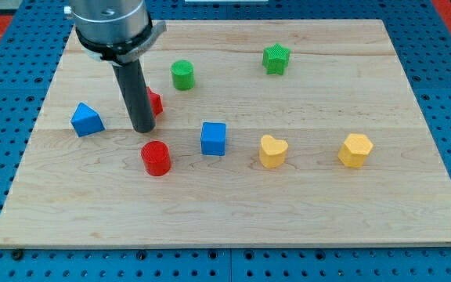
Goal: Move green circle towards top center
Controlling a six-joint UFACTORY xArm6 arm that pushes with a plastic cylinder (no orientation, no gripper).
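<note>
The green circle point(182, 74) is a green cylinder standing on the wooden board point(233, 211), left of the top centre. My tip point(142, 128) is below and to the left of it, well apart from it. The rod stands right in front of a red block point(154, 103), which it partly hides, so its shape cannot be made out. A green star point(276, 59) sits to the right of the green circle near the view's top.
A blue triangle block point(86, 120) lies left of my tip. A red cylinder point(156, 157) is just below my tip. A blue cube point(213, 139), a yellow heart point(272, 151) and a yellow hexagon point(355, 150) lie in a row to the right.
</note>
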